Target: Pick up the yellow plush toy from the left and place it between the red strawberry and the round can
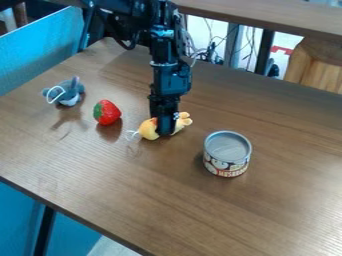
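The black gripper (165,129) points straight down at the middle of the table, over a small yellow plush toy (147,130). It covers the toy's middle; the rounded part with a white string shows on the left and paler stubby ends show on the right. A red strawberry (107,113) with a green top lies left of the toy. Farther left is a small grey-blue plush toy (69,93) with a white loop. To the right of the gripper, an unopened-looking tin can (227,154) with a printed label stands upright.
The brown wooden table (133,185) has its front edge running diagonally at the lower left. Blue panels (37,50) border it at the left. Behind the table are cables, dark metal legs and a wooden piece (317,67) at the upper right.
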Available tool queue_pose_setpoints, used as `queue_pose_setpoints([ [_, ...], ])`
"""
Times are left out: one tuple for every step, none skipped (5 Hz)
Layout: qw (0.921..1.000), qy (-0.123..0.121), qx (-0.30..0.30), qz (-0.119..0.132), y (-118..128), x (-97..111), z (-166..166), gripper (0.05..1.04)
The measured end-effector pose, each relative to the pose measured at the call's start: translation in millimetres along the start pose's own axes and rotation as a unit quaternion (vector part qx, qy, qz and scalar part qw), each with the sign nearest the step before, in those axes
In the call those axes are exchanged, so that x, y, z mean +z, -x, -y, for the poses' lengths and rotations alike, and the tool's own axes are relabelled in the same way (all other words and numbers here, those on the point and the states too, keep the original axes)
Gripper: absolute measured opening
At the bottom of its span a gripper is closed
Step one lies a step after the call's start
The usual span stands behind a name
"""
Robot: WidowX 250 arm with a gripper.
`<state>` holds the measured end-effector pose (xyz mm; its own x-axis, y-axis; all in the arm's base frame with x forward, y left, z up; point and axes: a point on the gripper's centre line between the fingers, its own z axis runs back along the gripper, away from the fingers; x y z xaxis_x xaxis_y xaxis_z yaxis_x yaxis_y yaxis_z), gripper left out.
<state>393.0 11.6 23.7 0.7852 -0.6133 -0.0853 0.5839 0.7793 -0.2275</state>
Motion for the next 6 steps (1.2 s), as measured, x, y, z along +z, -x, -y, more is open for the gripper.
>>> queue_pose_setpoints([
  [0.9991, -0.018, 0.038, -0.008, 10, 0, 0, 0.701],
  [0.998, -0.037, 0.052, -0.002, 24, 4, 6, 0.944],
  [0.9944, -0.065, 0.064, 0.051, 40, 44, 10, 1.011],
  [0.9924, -0.074, 0.07, 0.069, 58, 64, 16, 1.007],
  [0.9916, -0.083, 0.073, 0.068, 81, 79, 36, 1.003],
  [0.9877, -0.092, 0.113, 0.057, 101, 86, 57, 1.001],
])
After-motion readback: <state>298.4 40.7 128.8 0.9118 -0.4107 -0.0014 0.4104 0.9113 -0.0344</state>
